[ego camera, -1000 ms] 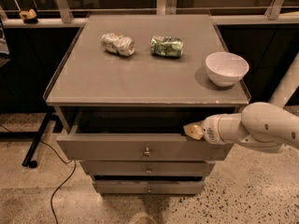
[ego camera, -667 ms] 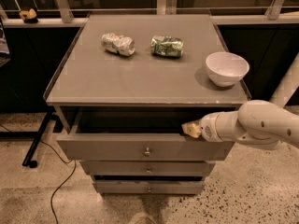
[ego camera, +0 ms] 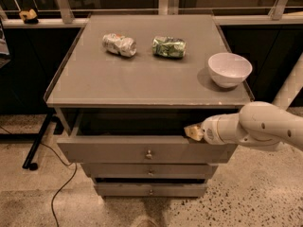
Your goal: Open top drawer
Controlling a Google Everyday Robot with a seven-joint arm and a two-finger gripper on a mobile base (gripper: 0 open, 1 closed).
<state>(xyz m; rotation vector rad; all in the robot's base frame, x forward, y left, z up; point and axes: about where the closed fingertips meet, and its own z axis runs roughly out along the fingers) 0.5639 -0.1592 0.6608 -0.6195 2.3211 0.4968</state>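
- The top drawer (ego camera: 113,150), just under the tabletop (ego camera: 142,86), stands partly pulled out.
- The gripper (ego camera: 193,132) sits at its front panel's upper edge, right side; its grip cannot be told.
- Likely mid-pull; next, draw straight outward.

Three drawers (ego camera: 109,150) (ego camera: 118,170) (ego camera: 123,189), gripper (ego camera: 193,132) at topmost; two cans (ego camera: 119,44) (ego camera: 169,47), bowl (ego camera: 229,69)

The white arm (ego camera: 265,126) extends from 3 o'clock, forearm apparently level, its gripper (ego camera: 193,132) pointing toward 9 o'clock, sitting about 4 o'clock from centre.
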